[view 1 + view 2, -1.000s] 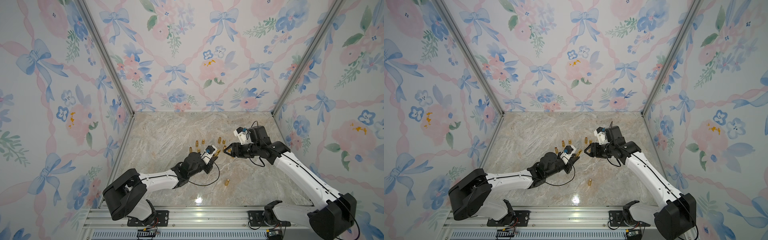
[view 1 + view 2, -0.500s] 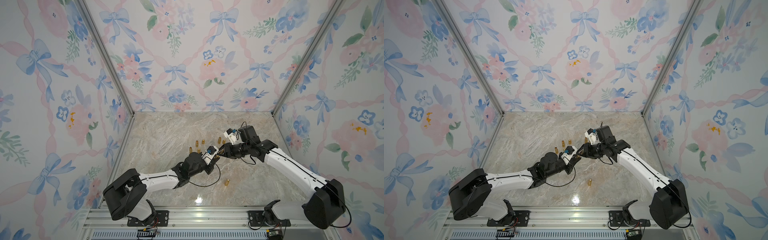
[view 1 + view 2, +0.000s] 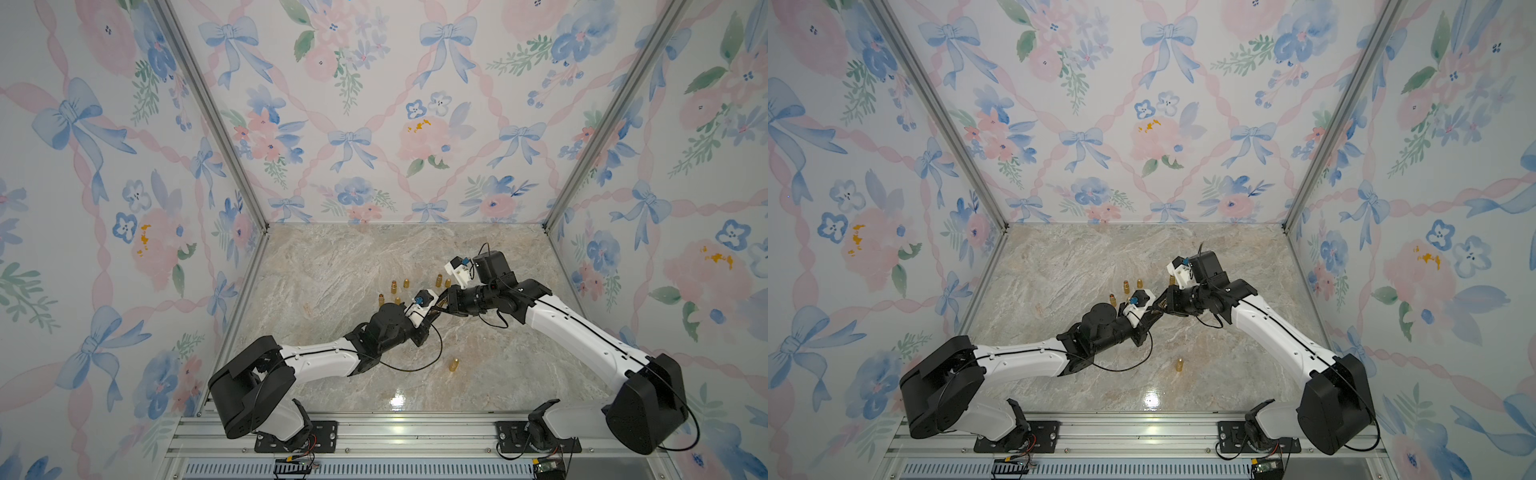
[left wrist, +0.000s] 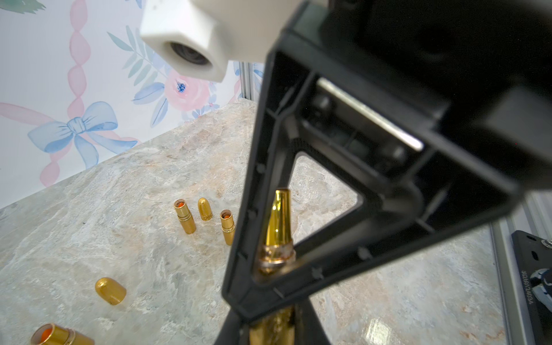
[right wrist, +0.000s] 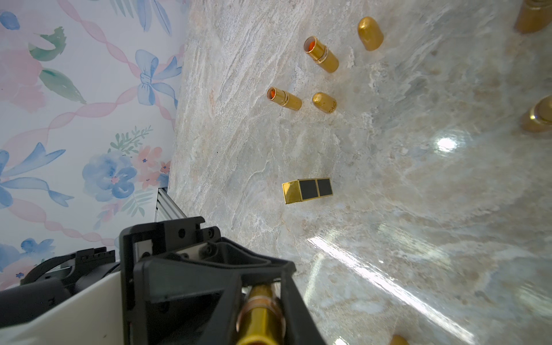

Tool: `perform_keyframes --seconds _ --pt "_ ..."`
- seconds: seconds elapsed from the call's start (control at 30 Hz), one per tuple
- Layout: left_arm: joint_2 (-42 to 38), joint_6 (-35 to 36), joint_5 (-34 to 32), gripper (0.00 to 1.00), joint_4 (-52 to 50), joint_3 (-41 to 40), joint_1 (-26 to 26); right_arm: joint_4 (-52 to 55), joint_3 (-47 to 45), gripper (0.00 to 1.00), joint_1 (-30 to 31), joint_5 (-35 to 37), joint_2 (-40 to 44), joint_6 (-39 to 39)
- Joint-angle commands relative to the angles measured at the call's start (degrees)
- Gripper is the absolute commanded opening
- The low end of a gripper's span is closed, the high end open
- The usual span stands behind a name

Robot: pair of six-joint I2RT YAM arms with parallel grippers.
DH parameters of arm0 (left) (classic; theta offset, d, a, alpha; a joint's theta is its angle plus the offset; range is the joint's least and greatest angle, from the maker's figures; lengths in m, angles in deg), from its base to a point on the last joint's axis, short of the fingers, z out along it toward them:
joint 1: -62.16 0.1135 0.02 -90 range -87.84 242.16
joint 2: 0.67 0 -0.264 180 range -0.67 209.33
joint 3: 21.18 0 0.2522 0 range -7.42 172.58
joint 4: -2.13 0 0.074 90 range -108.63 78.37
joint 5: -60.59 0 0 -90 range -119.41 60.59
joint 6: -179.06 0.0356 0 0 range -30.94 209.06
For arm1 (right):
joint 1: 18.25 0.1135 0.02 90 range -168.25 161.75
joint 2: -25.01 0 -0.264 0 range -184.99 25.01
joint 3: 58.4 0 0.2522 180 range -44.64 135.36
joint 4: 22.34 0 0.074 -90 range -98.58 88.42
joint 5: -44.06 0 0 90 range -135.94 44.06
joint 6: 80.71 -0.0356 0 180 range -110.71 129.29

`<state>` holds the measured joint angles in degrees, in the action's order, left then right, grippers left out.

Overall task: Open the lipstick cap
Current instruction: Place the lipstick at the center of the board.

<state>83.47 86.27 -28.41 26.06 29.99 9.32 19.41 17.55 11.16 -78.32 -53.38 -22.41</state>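
Checking with you: left gripper (image 3: 432, 316) closed on the lipstick (image 4: 270, 327) body, right gripper (image 3: 444, 303) closed on its open end?
— Yes, held up beside the opened tubes (image 4: 185, 216). Open your left gripper and leave the lipstick in the right one.

Marble-look tabletop (image 3: 332, 266). Floral bow wallpaper (image 3: 374, 104) behind and beside it; aluminium posts (image 3: 217, 124) at its rear corners; glare (image 3: 397, 401) near front edge.

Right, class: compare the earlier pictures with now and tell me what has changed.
The right gripper swung in toward the left gripper and closed on the free end of the lipstick held out there. The left gripper stayed in place, shut on the lipstick. The loose lipsticks and caps on the table stayed put.
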Motion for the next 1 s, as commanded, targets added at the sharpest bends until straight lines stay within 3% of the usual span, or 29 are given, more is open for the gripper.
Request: perform_keyframes --seconds 0.0,0.13,0.23,0.3,0.57,0.83,0.97 --pt "1.0 0.1 -1.5 0.00 0.9 1.4 -0.2 -0.2 -0.3 0.20 0.5 -0.2 0.0 0.4" --pt "0.9 0.1 -2.3 0.00 0.9 1.2 -0.2 1.0 0.6 0.18 0.1 1.3 0.2 0.7" --pt "0.6 0.0 -2.8 0.17 0.9 0.8 -0.2 2.8 1.8 0.18 -0.5 3.9 0.3 1.4" --pt "0.1 0.0 -2.8 0.36 0.8 0.4 -0.2 4.3 2.6 0.17 -1.1 5.8 0.2 2.2" --pt "-2.7 -0.1 -3.1 0.64 0.6 -2.3 -0.2 8.1 4.1 0.17 -2.0 17.0 -0.9 6.6" --pt "-4.7 -1.9 -3.5 0.96 -1.2 -4.2 -0.3 4.5 1.7 0.18 0.0 30.4 -4.5 9.2" --pt "-4.8 -3.1 -4.2 0.98 -2.6 -4.2 -0.5 -0.5 -0.8 0.18 0.8 33.5 -6.8 9.3"
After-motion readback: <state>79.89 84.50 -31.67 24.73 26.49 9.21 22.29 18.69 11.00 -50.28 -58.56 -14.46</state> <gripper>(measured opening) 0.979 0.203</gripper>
